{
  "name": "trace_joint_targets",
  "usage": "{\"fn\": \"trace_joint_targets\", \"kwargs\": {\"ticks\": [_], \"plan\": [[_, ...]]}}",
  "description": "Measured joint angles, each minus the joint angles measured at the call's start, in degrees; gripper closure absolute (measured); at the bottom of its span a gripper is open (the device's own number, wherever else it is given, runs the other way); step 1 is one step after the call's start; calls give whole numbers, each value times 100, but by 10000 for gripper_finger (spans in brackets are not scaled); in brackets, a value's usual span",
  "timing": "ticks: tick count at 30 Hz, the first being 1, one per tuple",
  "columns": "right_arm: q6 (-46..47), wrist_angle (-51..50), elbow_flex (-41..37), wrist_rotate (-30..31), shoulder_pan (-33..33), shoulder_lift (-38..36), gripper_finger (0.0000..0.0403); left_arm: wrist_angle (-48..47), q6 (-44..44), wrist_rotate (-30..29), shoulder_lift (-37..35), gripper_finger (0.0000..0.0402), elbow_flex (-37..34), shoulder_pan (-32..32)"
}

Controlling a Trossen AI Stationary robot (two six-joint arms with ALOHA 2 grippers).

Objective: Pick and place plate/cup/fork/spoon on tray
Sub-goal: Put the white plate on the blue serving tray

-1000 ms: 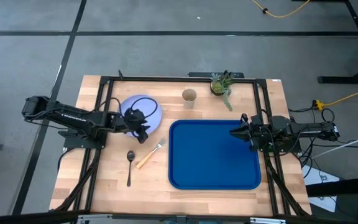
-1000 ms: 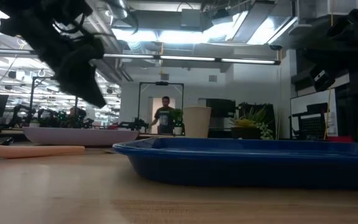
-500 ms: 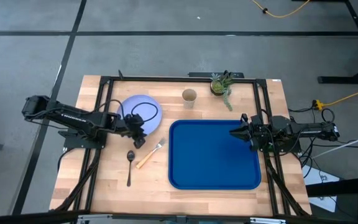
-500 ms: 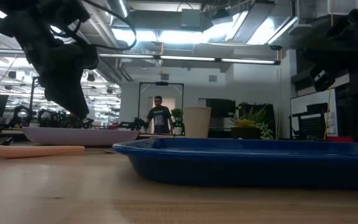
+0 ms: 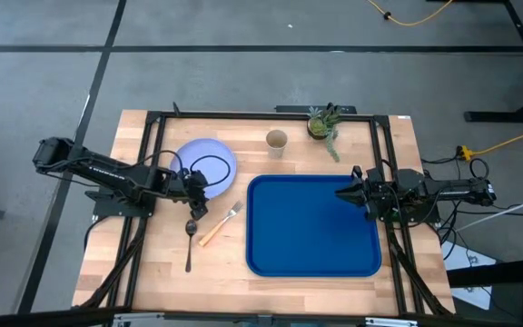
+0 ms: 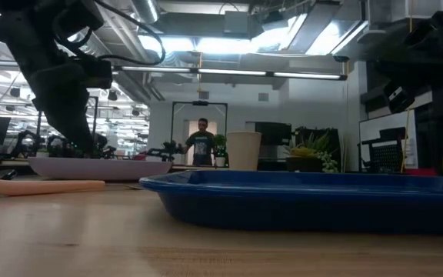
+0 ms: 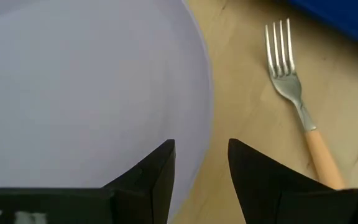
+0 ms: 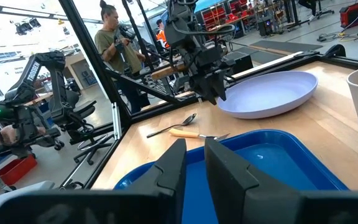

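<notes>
The lavender-white plate (image 5: 205, 162) lies flat on the table at the far left. My left gripper (image 5: 197, 203) is open at the plate's near rim (image 7: 199, 134). One finger is over the plate and the other over the bare wood, and I cannot tell whether they touch it. The orange-handled fork (image 5: 218, 223) and the dark spoon (image 5: 189, 242) lie near of the plate. The tan cup (image 5: 276, 140) stands upright at the far edge. The blue tray (image 5: 314, 229) lies at the right. My right gripper (image 5: 343, 193) is slightly open, above the tray's right part.
A small green potted plant (image 5: 320, 124) stands at the far edge, right of the cup. Black frame rails run along the table's left, right and far sides. People show in the room beyond the table.
My left gripper has come down and gone a little toward the table's left and near edges, from above the plate's right part to its near rim. The plate, fork and spoon have stayed where they were.
</notes>
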Motion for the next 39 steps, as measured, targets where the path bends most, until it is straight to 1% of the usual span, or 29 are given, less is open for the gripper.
{"fn": "trace_joint_targets", "kwargs": {"ticks": [11, 22, 31, 35, 39], "plan": [[0, 1, 1, 0, -1, -1, 338, 166, -74, -125, 0, 260, 0, -65], [-2, 1, 1, 0, 2, 1, 338, -132, 333, -131, 39, 260, 0, -334], [-1, 1, -1, 0, -1, 1, 338, -265, 338, -141, 39, 260, -9, -540], [15, 1, 0, 0, 0, 1, 338, -301, 327, -298, 198, 260, -139, -571], [8, 2, 1, 0, -1, 1, 338, -251, 318, -323, 489, 260, -151, -570]]}}
